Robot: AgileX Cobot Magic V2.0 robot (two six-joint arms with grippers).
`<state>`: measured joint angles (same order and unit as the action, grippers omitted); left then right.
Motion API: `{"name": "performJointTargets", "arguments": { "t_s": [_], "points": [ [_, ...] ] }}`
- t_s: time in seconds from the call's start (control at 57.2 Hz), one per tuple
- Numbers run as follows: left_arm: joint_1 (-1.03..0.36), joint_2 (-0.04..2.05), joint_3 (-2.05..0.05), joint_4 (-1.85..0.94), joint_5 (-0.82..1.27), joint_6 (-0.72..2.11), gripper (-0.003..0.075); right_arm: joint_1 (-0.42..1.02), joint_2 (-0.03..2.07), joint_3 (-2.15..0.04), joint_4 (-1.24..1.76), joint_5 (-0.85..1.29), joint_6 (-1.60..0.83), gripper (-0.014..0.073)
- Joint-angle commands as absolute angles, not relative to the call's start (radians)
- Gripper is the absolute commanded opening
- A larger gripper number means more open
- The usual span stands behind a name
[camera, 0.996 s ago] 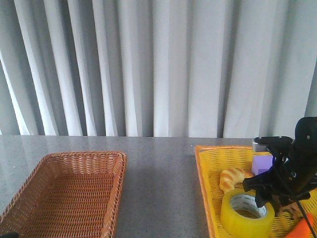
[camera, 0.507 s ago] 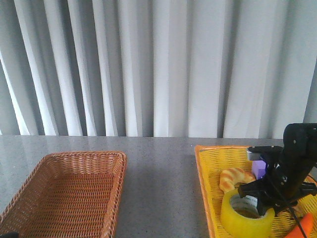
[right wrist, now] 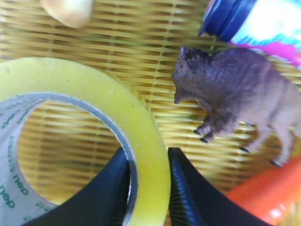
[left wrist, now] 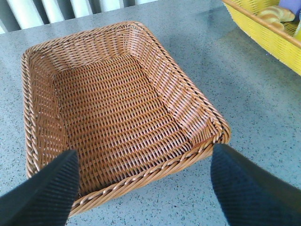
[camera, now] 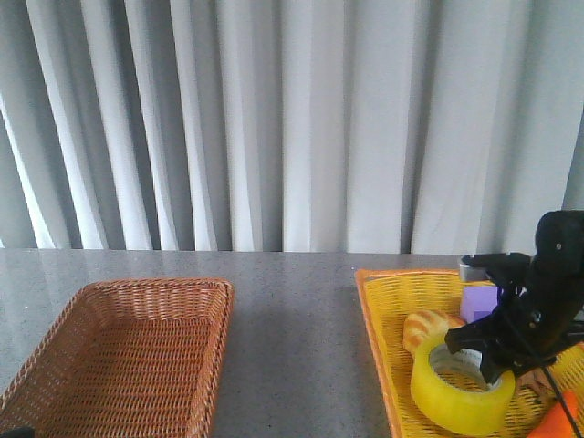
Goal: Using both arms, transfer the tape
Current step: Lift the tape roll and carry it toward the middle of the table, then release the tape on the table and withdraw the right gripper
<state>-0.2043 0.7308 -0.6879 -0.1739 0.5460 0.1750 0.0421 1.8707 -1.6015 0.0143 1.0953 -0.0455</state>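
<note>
The tape (camera: 459,394), a wide yellow roll with a white printed core, is in the yellow basket (camera: 376,315) at the right, with its right side tipped up a little. My right gripper (camera: 497,363) is shut on the roll's wall. In the right wrist view one finger is inside the core and the other outside, around the yellow tape (right wrist: 89,89), with the right gripper (right wrist: 148,156) pinching it. My left gripper (left wrist: 146,155) is open and empty, its fingers apart over the near rim of the brown wicker basket (left wrist: 207,117).
The brown basket (camera: 155,286) stands at the front left. The yellow basket also holds a croissant (camera: 427,327), a purple block (camera: 481,302), a brown toy animal (right wrist: 235,89), an orange object (right wrist: 268,193) and a blue-capped bottle (right wrist: 254,19). White curtains hang behind the grey table.
My right gripper went down onto the tape's right wall and closed on it. Now it has risen slightly and moved right, tipping the roll up. The left arm has not moved.
</note>
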Motion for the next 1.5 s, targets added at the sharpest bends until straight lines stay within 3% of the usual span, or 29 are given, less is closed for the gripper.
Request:
{"name": "performJointTargets", "arguments": {
  "t_s": [0.0, 0.21, 0.367, 0.699, 1.188, 1.328, 1.485],
  "points": [
    [-0.210, 0.731, -0.721, -0.189, 0.475, 0.171, 0.0566, 0.045, 1.740, -1.634, 0.036, 1.067, -0.079, 0.0134],
    [-0.210, 0.731, -0.721, -0.189, 0.475, 0.171, 0.0566, 0.075, 1.632, -1.638, 0.140, 1.025, -0.153, 0.0134],
    [-0.210, 0.731, -0.721, -0.189, 0.475, 0.171, 0.0566, 0.197, 1.642, -1.704, 0.157, 0.999, -0.164, 0.0136],
    [-0.210, 0.731, -0.721, -0.189, 0.475, 0.171, 0.0566, 0.416, 1.838, -1.895, 0.108, 0.988, -0.148, 0.0140],
    [-0.210, 0.731, -0.721, -0.189, 0.475, 0.171, 0.0566, 0.462, 2.041, -1.934, 0.000, 0.928, -0.167, 0.0160],
    [-0.210, 0.731, -0.721, -0.189, 0.475, 0.171, 0.0566, 0.462, 2.045, -1.934, 0.000, 0.928, -0.168, 0.0209],
    [-0.210, 0.731, -0.721, -0.189, 0.475, 0.171, 0.0566, 0.462, 2.045, -1.934, 0.000, 0.928, -0.168, 0.0328]
  ]
}}
